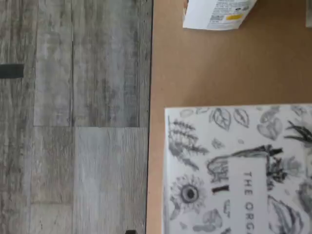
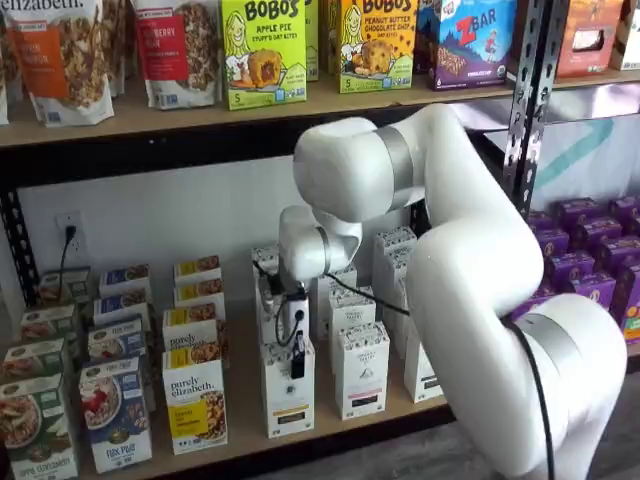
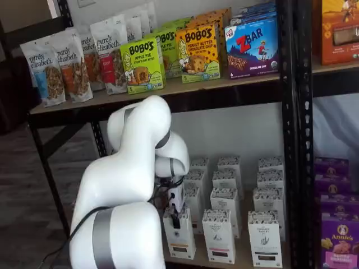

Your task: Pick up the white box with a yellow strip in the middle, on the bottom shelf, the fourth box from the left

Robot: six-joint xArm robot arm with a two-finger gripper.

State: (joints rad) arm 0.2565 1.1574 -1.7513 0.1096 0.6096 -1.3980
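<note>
The white box (image 2: 288, 398) stands at the front of the bottom shelf (image 2: 243, 420), with a speckled top band and a yellowish strip low on its front. It also shows in a shelf view (image 3: 180, 238). My gripper (image 2: 298, 362) hangs straight down at the box's top, with a black finger over its upper front; in a shelf view (image 3: 176, 216) it sits at the box's top edge. The gripper is open. The wrist view shows a leaf-patterned white carton face (image 1: 239, 170) on the tan board (image 1: 204, 73).
Like white cartons (image 2: 360, 370) stand in rows to the right. A purely elizabeth box (image 2: 195, 395) and cereal boxes (image 2: 115, 410) stand to the left. Purple boxes (image 2: 590, 270) stand far right beyond a black upright (image 2: 527, 110). The upper board holds granola bags and Bobo's boxes (image 2: 263, 50). Grey floor (image 1: 73, 117) lies past the shelf edge.
</note>
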